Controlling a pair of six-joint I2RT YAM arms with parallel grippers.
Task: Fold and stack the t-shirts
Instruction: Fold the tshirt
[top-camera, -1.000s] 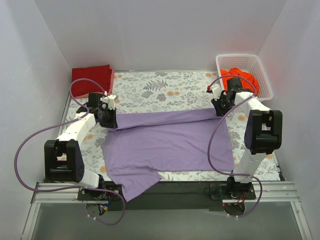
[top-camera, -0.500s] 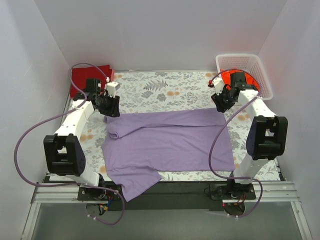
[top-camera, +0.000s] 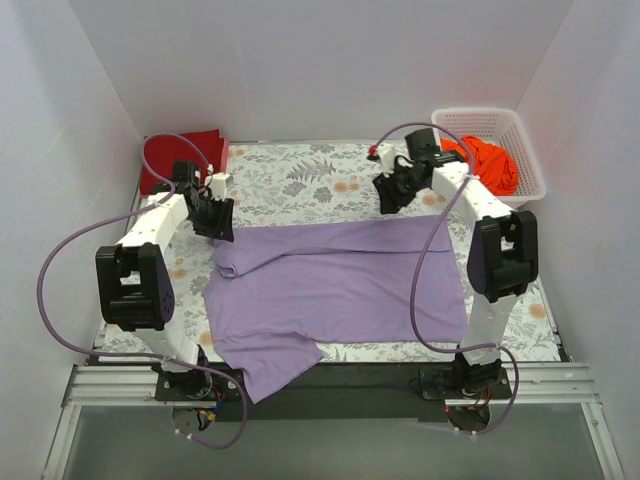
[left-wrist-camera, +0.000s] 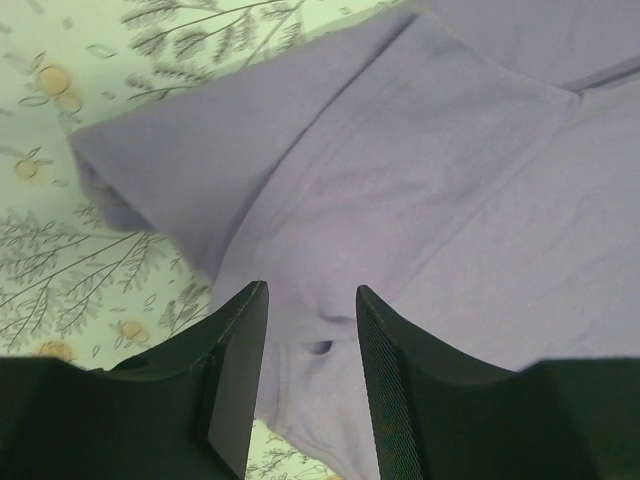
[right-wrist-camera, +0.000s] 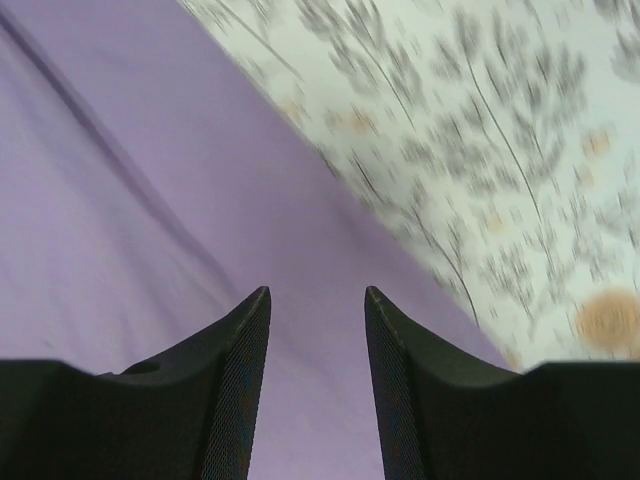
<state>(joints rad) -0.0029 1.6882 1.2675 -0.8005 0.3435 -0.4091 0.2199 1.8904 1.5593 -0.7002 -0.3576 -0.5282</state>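
Across tablecloth (top-camera: 330, 180), lavender t-shirt (top-camera: 340, 285), left-to-right

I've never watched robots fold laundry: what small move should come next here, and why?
Probably the right gripper, open and empty, should move left to the shirt's far edge. The soft lavender-purple t-shirt has its far edge folded over, the left gripper is open too, and the near sleeve is unfolded.

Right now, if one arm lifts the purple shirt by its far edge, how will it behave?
Probably floppy: the lavender shirt lies flat with a soft fold along its far edge, so it would likely sag from one pinch. Its near corner spills past the floral cloth, so a push may bunch it rather than slide it.
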